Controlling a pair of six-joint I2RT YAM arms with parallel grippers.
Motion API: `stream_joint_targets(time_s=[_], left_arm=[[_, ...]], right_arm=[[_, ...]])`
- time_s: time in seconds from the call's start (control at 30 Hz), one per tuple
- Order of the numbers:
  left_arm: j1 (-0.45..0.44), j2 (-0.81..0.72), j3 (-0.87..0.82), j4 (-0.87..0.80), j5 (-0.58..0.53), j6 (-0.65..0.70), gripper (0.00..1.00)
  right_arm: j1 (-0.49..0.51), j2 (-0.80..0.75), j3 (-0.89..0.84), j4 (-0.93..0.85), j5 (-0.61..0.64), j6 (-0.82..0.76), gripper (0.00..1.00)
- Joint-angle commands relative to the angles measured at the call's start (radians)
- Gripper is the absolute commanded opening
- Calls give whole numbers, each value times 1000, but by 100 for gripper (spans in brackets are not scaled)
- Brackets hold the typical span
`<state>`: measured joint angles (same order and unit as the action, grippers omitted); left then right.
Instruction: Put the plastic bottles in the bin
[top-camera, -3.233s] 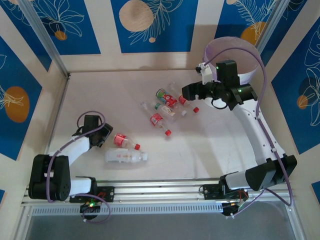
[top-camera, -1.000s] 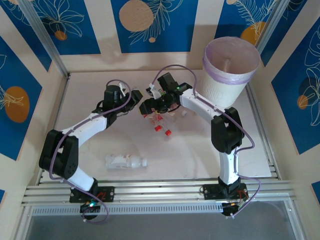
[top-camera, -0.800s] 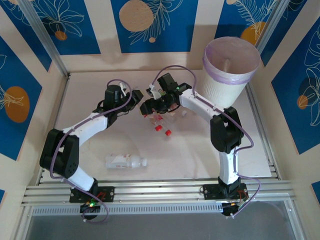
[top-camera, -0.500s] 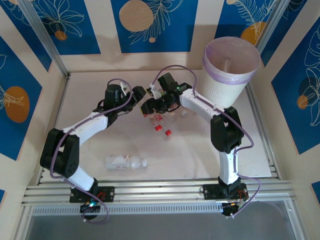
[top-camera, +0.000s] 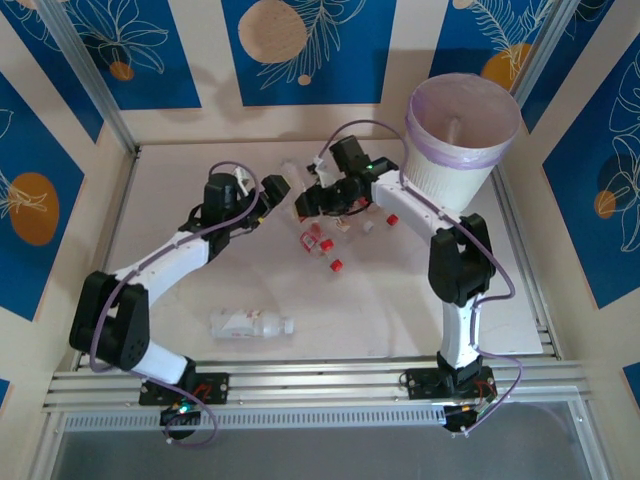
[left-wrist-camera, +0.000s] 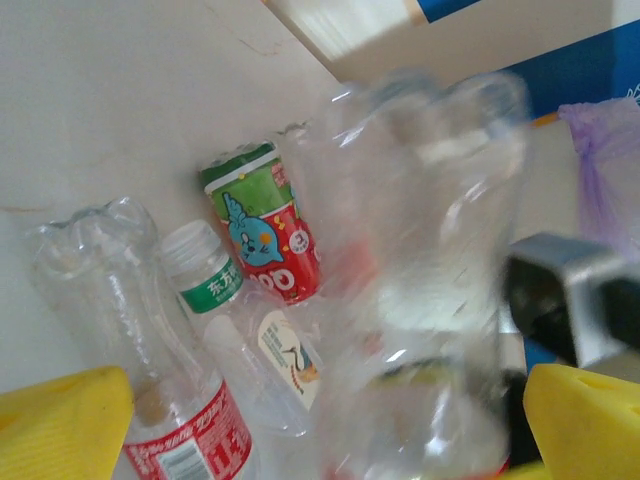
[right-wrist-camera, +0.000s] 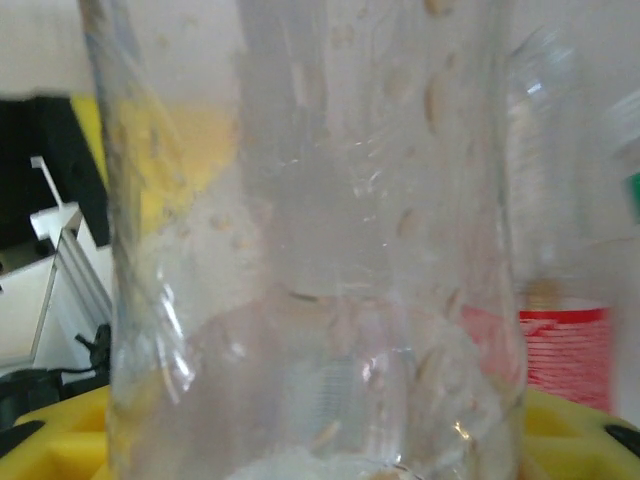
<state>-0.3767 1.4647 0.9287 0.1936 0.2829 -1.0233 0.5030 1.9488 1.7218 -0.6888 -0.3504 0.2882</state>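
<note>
Left gripper (top-camera: 277, 189): jaws are spread wide, nothing held. Its yellow fingers (left-wrist-camera: 62, 428) are seen either side of a blurred clear bottle (left-wrist-camera: 425, 260). That bottle is clasped by the right gripper (top-camera: 306, 200) at the middle of the table's far half. The bin (top-camera: 452, 165) is stood at the far right corner. Loose bottles (top-camera: 324, 243) are scattered just beside the right gripper. A lone bottle (top-camera: 250, 322) is laid well apart, towards the near edge.

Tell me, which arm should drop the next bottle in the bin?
Right. The right gripper looks closed on a clear bottle, and the bin stands on that arm's side. The left gripper is open and farther from the bin.
</note>
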Motion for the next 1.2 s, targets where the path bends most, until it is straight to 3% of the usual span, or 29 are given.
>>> stream_joint_targets(time_s=[0.0, 0.3, 0.67, 1.17], left_arm=[[-4, -65, -38, -94, -34, 58, 100], [-4, -149, -106, -241, -72, 134, 100], [-4, -172, -154, -238, -65, 113, 99], [-5, -178, -171, -221, -65, 100, 99]], right_arm=[[-50, -110, 98, -72, 81, -66, 48], [-214, -196, 260, -45, 267, -164, 41], [-405, -182, 372, 96, 465, -179, 34], [-497, -78, 440, 272, 703, -190, 31]])
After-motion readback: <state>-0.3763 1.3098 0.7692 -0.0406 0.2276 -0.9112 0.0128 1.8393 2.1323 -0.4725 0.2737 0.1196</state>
